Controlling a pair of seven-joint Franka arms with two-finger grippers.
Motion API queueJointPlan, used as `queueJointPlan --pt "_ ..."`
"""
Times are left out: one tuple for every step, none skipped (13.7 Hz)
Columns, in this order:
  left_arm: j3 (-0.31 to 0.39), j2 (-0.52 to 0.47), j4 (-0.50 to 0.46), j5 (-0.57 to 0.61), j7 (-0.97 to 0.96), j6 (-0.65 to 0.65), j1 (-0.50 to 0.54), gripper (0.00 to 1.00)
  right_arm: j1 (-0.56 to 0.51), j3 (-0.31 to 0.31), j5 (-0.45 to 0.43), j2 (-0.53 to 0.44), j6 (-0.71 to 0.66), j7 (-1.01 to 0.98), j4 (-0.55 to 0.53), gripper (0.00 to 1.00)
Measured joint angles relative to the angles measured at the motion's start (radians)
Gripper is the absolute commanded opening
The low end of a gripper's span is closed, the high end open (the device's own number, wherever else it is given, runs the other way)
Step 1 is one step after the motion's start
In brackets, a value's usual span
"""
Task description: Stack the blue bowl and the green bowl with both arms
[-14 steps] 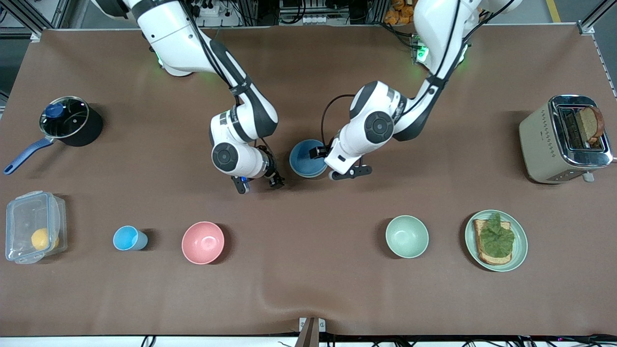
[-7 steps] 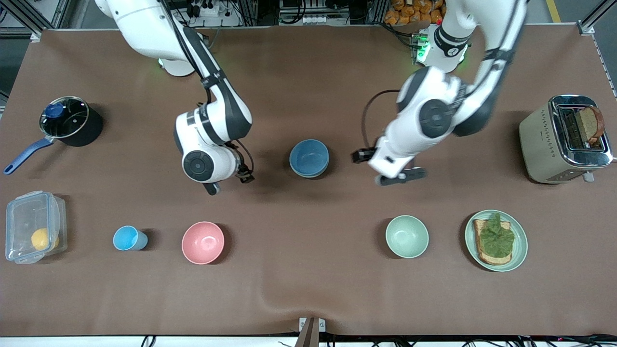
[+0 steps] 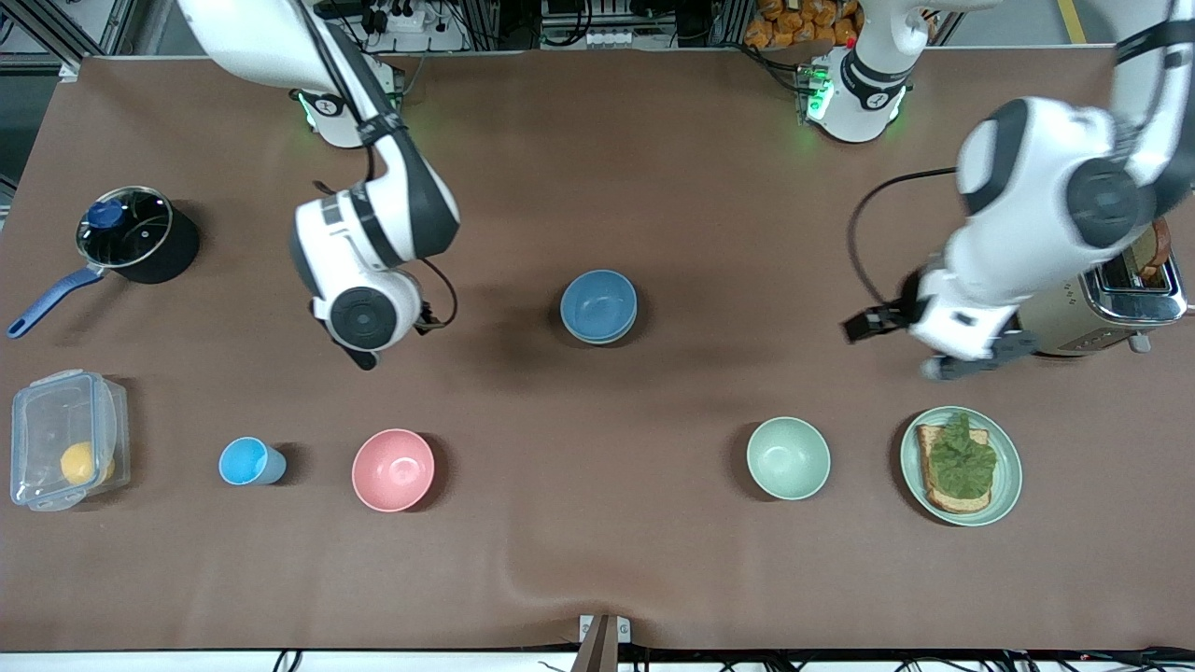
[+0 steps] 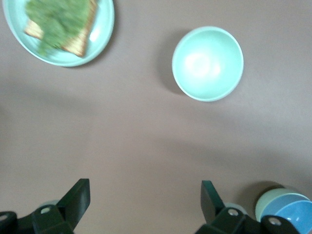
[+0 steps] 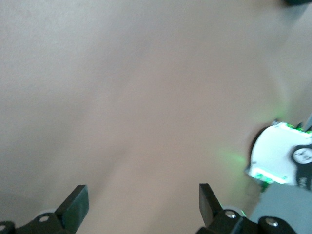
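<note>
**Desk:** Front view first. Where is the trouble?

**Photographer:** The blue bowl (image 3: 598, 304) sits mid-table, a little nearer the robots' edge, with bare cloth all round it. From above I cannot tell what it rests in. The left gripper (image 3: 976, 359) hangs over the cloth just beside the toaster (image 3: 1055, 280), at the left arm's end of the table, fingers spread and empty. My worry is that a low swing here would clip the toaster or the plate of toast (image 3: 1006, 448) near the camera-side edge. The right gripper (image 3: 366, 357) is tucked under its wrist, over open cloth between the pot (image 3: 140, 245) and the bowl.

**Desk:** And the left wrist view?

**Photographer:** The jaws stand wide apart with nothing between them. The green bowl (image 4: 265, 199) shows there as a rim with the blue bowl nested inside, so I judge the stack made. The mint bowl (image 4: 207, 63) and the plate lie well apart from it. The remaining risk is an arm passing low over the pair and tipping it.

**Desk:** Right wrist view?

**Photographer:** Wide-open fingers, empty, over plain tabletop, with an arm base (image 5: 280, 156) at the robots' edge. There is plenty of room. The pink bowl (image 3: 393, 469), the cup (image 3: 248, 461) and the lidded box (image 3: 63, 439) line the camera-side edge, clear of both arms.
</note>
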Motion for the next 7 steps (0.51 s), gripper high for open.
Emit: queueJointPlan --pt "0.0 -0.015 0.007 0.0 0.025 -0.003 0.033 1.0 -0.019 -0.001 -0.015 -0.009 -0.031 -0.036 0.017 1.0" --pt "0.0 -0.029 0.013 0.0 0.04 -0.008 0.054 1.0 -0.035 -0.002 -0.038 -0.02 -0.048 -0.068 0.029 1.0" --pt "-0.001 -0.04 0.02 0.0 0.049 -0.017 0.063 1.0 -0.045 -0.002 -0.066 -0.03 -0.057 -0.097 0.037 1.0" --pt "-0.004 -0.051 0.03 0.0 0.049 -0.022 0.064 1.0 -0.052 -0.003 -0.094 -0.041 -0.063 -0.131 0.042 1.0" --pt "-0.01 -0.06 0.041 0.0 0.049 -0.027 0.063 1.0 -0.063 -0.003 -0.113 -0.049 -0.074 -0.171 0.049 1.0" --pt "-0.015 -0.072 0.053 0.0 0.049 -0.047 0.061 1.0 -0.083 -0.003 -0.123 -0.055 -0.085 -0.225 0.061 1.0" --pt "-0.021 -0.089 0.065 0.0 0.051 -0.08 0.059 1.0 -0.111 -0.003 -0.127 -0.061 -0.096 -0.295 0.077 1.0"
